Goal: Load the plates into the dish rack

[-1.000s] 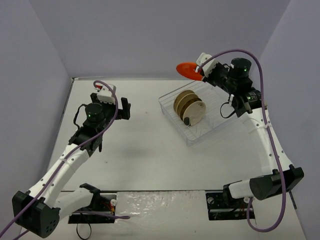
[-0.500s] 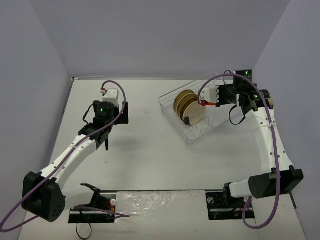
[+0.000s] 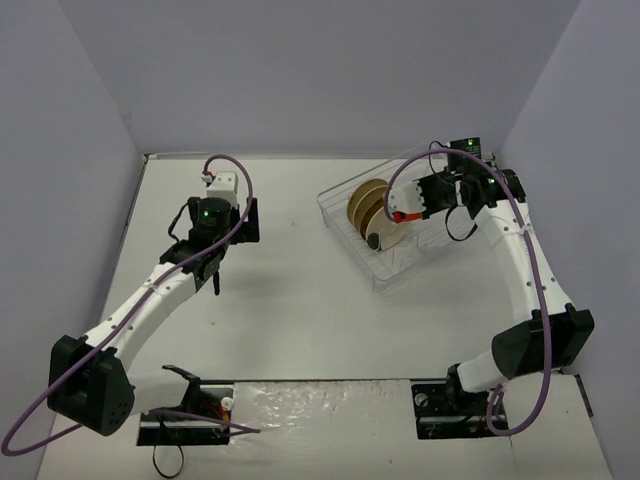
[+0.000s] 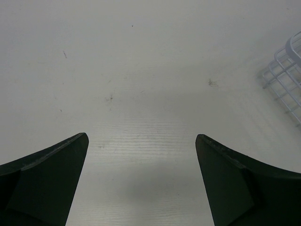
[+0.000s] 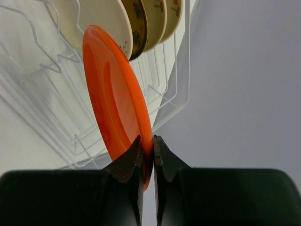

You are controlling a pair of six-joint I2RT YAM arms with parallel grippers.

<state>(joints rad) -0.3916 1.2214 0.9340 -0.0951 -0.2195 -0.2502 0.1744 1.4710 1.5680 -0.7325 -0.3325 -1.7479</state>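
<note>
The left gripper [image 4: 141,139] stands spread wide over the matte white table [image 4: 141,61] and holds nothing. Compared with one second ago, its arm has turned a little toward the back wall. To the right lies the dish rack [image 3: 398,268], made of white wire with thin upright dividers. In it the standing plates [image 3: 378,210], round, cream and brown, lean on edge. The right gripper [image 5: 147,141] was high behind the rack and has come down over it. Its jaws pinch the rim of the glossy orange plate [image 5: 113,94], which stands on edge just beside the nearest cream plate [image 5: 96,21]. We cannot tell whether it touches the dividers.
</note>
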